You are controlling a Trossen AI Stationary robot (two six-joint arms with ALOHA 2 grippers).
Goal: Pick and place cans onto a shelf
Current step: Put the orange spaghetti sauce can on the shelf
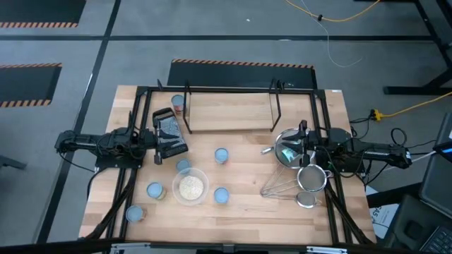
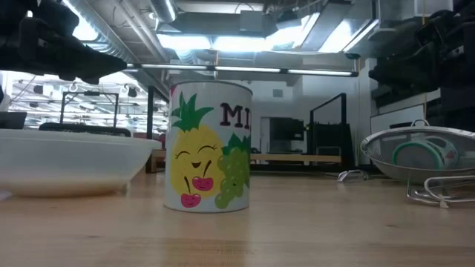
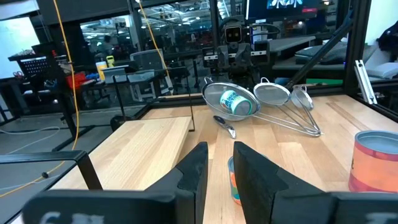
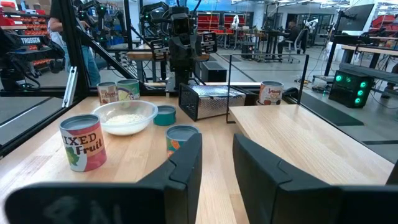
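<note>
Step in hand: none begun; cans point(image 1: 221, 156) loose on the bench point(image 1: 240, 212), ahead of both grippers. Shelf point(image 1: 229, 111) bare. Left gripper point(image 3: 219, 168) and right gripper point(image 4: 216, 163) parted, empty. Next move, likely: reach nearest can, close.

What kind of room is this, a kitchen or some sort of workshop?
Most likely a robotics lab or workshop, not a kitchen. The wooden table stands on a grey floor with hazard-striped edging, yellow cables trail across it, and behind the cans are more rigs, monitors and benches.
</note>
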